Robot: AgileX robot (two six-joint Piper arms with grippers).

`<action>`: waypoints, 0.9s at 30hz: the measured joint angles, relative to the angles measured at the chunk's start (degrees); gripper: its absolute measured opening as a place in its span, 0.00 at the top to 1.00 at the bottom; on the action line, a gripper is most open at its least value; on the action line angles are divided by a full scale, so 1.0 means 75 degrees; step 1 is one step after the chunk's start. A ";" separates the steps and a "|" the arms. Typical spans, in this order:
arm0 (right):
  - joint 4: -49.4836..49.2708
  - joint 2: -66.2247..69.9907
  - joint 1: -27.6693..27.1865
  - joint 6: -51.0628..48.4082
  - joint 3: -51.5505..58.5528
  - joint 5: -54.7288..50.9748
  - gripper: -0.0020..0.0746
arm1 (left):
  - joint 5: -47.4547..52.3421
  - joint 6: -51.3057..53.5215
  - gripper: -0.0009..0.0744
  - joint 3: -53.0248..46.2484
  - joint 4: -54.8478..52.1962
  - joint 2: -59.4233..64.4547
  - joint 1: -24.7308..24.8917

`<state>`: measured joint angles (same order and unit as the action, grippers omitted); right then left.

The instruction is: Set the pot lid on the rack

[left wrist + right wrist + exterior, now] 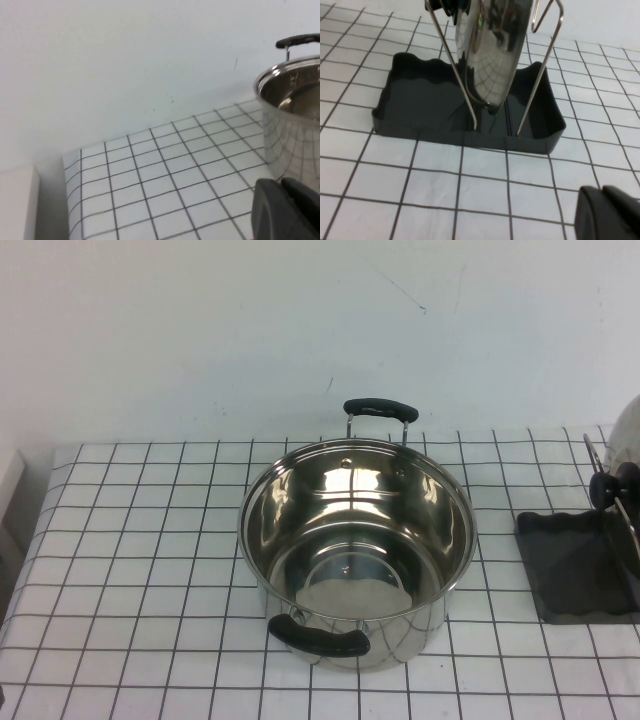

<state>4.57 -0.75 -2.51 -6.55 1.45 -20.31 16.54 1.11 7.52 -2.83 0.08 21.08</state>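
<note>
The shiny pot lid (628, 435) stands on edge in the rack at the table's right edge, its black knob (612, 485) facing the pot. In the right wrist view the lid (495, 50) sits between the rack's silver wires (540, 80), its lower rim resting in the dark grey tray (415, 95). My right gripper (601, 189) is shut and empty, low over the cloth in front of the rack and apart from it. My left gripper (281, 181) is shut and empty, near the table's front left corner, away from the pot. Neither gripper shows in the high view.
A steel pot (355, 530) with two black handles stands open in the middle of the checked cloth (140, 570); it also shows in the left wrist view as the pot (295, 115). A white block (17, 200) sits off the table's left edge. A white wall rises behind.
</note>
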 joint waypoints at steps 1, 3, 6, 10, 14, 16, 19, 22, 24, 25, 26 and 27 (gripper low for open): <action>0.0000 0.0000 0.0000 0.0000 0.0000 0.0000 0.98 | -0.0148 0.0084 0.99 -0.0219 -0.0054 -0.0054 -0.0123; 0.0000 0.0000 0.0000 0.0000 0.0000 0.0000 0.98 | -0.0278 0.0163 0.99 -0.0629 -0.0086 -0.0086 -0.0456; 0.0000 0.0000 0.0000 0.0000 0.0000 0.0000 0.98 | -0.0335 0.0085 0.99 -0.1080 -0.0058 -0.0086 -0.1230; 0.0000 0.0000 0.0000 0.0000 0.0000 0.0000 0.98 | -0.0249 -0.0011 0.99 -0.1202 0.0223 -0.0103 -0.2039; 0.0000 0.0000 0.0000 0.0000 0.0000 -0.0007 0.98 | 0.0113 -0.0025 0.99 -0.1215 0.0377 -0.0103 -0.2234; 0.0000 0.0000 0.0000 0.0000 0.0000 -0.0007 0.98 | 0.0197 -0.0025 0.99 -0.1215 0.0464 -0.0103 -0.2234; 0.0000 0.0000 0.0000 0.0000 0.0000 -0.0007 0.98 | 0.0228 -0.0035 0.99 -0.1201 0.0536 -0.0103 -0.2267; 0.0000 0.0000 0.0000 0.0000 0.0000 -0.0007 0.98 | 0.0228 -0.0035 0.99 -0.1201 0.0569 -0.0103 -0.2305; 0.0000 0.0000 0.0000 0.0000 0.0000 -0.0007 0.98 | 0.0228 -0.0035 0.99 -0.1201 0.0587 -0.0103 -0.2305; 0.0000 0.0000 0.0000 0.0000 0.0000 -0.0007 0.98 | 0.0228 -0.0035 0.99 -0.1201 0.0601 -0.0103 -0.2305; 0.0000 0.0000 0.0000 0.0000 0.0000 -0.0007 0.98 | 0.0228 -0.0035 0.99 -0.1201 0.0604 -0.0103 -0.2305; 0.0000 0.0000 0.0000 0.0000 0.0000 -0.0007 0.98 | 0.0228 -0.0035 0.99 -0.1201 0.0619 -0.0103 -0.2305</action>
<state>4.57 -0.75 -2.51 -6.55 1.45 -20.36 18.24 0.85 -1.49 1.82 -0.70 3.80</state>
